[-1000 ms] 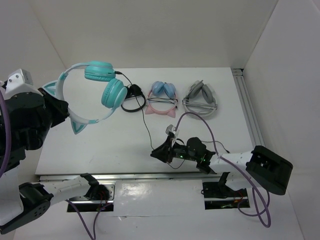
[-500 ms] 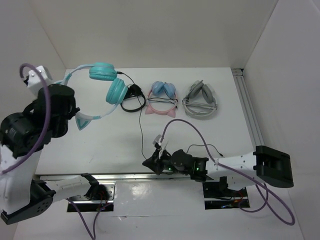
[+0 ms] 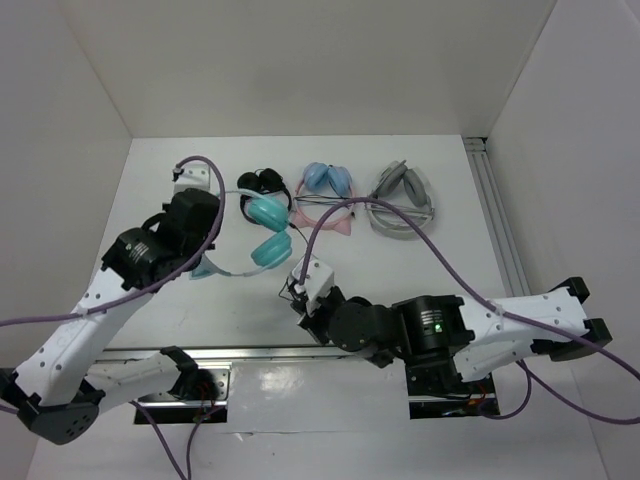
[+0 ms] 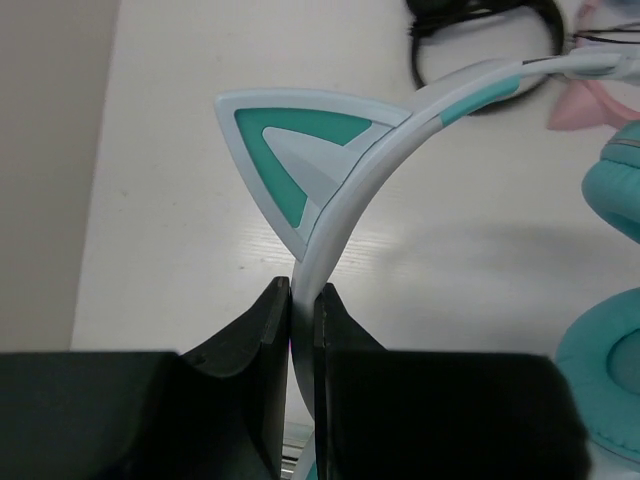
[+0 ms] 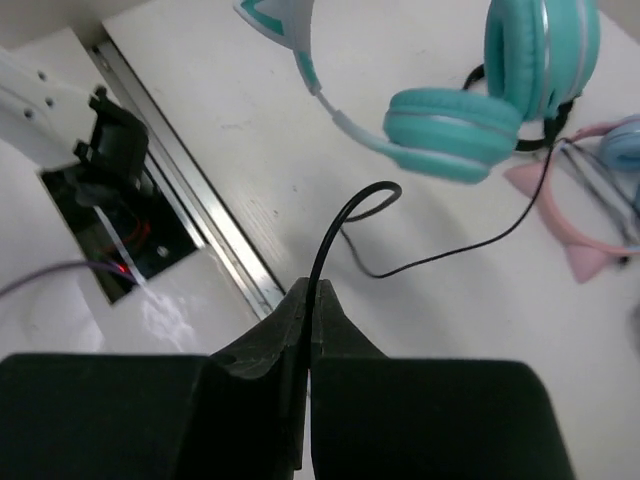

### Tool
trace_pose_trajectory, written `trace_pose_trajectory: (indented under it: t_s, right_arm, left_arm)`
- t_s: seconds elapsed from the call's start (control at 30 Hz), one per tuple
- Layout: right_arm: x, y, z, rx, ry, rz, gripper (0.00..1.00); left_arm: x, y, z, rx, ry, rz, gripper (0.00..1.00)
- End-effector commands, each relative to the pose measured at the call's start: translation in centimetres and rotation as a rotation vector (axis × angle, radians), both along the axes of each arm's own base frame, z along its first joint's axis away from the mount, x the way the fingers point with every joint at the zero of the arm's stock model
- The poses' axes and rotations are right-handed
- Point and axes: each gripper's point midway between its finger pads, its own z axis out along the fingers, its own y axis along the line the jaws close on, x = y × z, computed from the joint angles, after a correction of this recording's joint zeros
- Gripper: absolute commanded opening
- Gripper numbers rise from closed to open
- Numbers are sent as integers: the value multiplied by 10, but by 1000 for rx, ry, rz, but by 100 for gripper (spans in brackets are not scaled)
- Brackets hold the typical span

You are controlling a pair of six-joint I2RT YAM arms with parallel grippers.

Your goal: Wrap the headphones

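The teal headphones point(image 3: 268, 232) have a pale headband with cat ears and hang well above the table's middle left. My left gripper point(image 3: 204, 264) is shut on the headband; in the left wrist view the headband point(image 4: 330, 200) runs up from between my closed jaws point(image 4: 302, 300), past one cat ear. My right gripper point(image 3: 296, 291) is near the front edge and is shut on the thin black cable point(image 5: 340, 225). The cable loops above the jaws point(image 5: 312, 292), then trails across the table toward the teal cups point(image 5: 455, 122).
A black pair point(image 3: 262, 183), a pink cat-eared pair with blue cups point(image 3: 325, 198) and a grey pair point(image 3: 402, 202) lie in a row at the back. A metal rail point(image 3: 496, 220) lines the right side. Another rail point(image 3: 250, 352) runs along the front edge.
My left arm has swung right and down, bringing the teal headphones from high at the left to the table's middle. My right gripper has risen with the cable.
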Motion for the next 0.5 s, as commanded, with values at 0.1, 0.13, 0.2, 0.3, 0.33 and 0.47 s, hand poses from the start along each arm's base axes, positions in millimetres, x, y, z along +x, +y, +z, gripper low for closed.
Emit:
trace_pose_trajectory:
  t_s: [0.1,0.13,0.2,0.3,0.33,0.47]
  right_arm:
    - [8,-40,10,-363,-226,123,0]
    - [10,-39,13,-368,-239,116,0]
    - [16,-42,16,-386,-271,95,0]
    - [24,-43,27,-379,-325,50,0]
    - [30,-48,35,-378,-357,17,0]
    - [47,-60,47,-386,-432,-113,0]
  left_arm:
    - [-10,-82,31,-187,-168,-534,0]
    - [-12,-91,33,-202,-193,-578,0]
    - [-23,-106,26,-207,-174,-677,0]
    - [-40,-129,20,-191,-152,-808,0]
    - [-45,-137,15,-180,-129,-857,0]
    - [-69,-163,6,-181,-73,-1013,0]
